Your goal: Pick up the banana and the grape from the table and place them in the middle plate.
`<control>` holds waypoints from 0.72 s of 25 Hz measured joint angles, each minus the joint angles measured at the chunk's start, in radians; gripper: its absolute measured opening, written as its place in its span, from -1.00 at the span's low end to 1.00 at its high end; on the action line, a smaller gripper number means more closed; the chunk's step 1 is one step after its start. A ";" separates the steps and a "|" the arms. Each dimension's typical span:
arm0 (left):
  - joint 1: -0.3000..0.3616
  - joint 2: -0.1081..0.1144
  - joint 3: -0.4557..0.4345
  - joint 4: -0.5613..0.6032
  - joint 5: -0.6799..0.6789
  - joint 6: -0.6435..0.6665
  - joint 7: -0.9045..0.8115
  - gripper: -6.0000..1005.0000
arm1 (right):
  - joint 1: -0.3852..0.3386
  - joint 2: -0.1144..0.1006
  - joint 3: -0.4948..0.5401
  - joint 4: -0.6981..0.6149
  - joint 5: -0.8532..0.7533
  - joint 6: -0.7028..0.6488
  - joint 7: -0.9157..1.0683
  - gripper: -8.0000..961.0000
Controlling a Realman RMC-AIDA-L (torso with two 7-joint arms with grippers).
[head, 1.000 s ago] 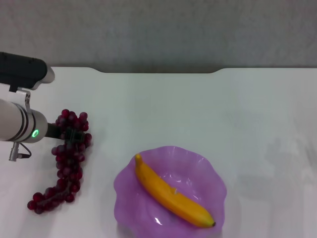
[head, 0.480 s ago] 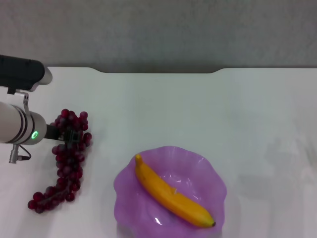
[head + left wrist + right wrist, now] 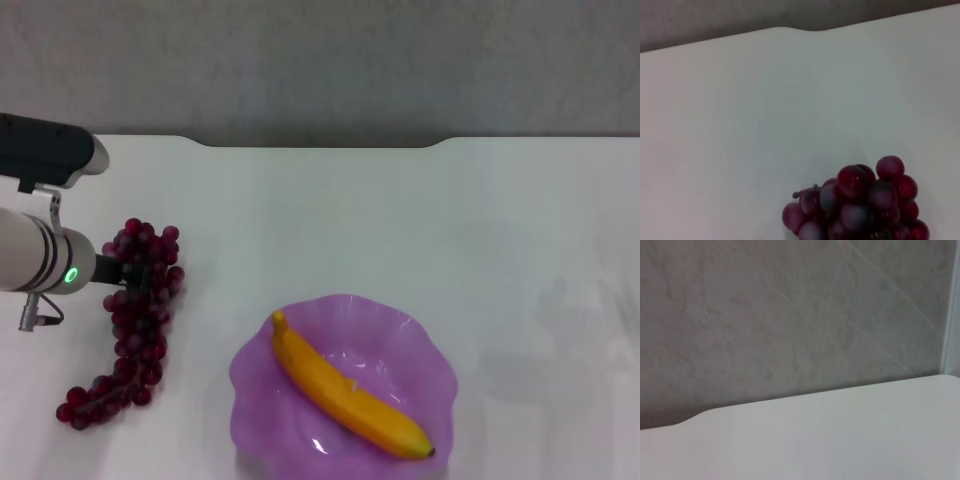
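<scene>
The left claw (image 3: 128,272) is closing at the top of the grapes (image 3: 135,318), grip state hidden. The grapes lie unmoved on the table (image 3: 350,220); the banana (image 3: 345,388) already sits in the plate (image 3: 425,345). The right claw is out of sight.

Banana (image 3: 348,392): I'm seeing it lying diagonally inside the middle plate (image 3: 425,345), dark tip nearest me.
Grape (image 3: 135,315): I'm watching the dark red bunch lying stretched along the white table (image 3: 400,220), left of the plate.
</scene>
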 joint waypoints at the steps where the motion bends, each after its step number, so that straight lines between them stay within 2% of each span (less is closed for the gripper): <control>1: 0.003 -0.001 0.001 -0.005 0.000 0.003 0.003 -0.19 | 0.000 0.000 0.000 0.001 0.000 0.000 0.000 0.18; 9: 0.024 -0.002 0.016 -0.028 -0.026 0.033 0.023 -0.68 | 0.004 -0.001 -0.001 0.011 0.000 0.000 -0.001 0.17; 13: 0.039 -0.002 0.016 -0.048 -0.027 0.048 0.023 -0.68 | 0.009 -0.001 -0.001 0.018 -0.001 0.008 -0.001 0.17; 18: 0.123 -0.002 0.016 -0.179 -0.036 0.095 0.030 -0.69 | 0.012 0.000 -0.001 0.024 -0.001 0.011 -0.001 0.17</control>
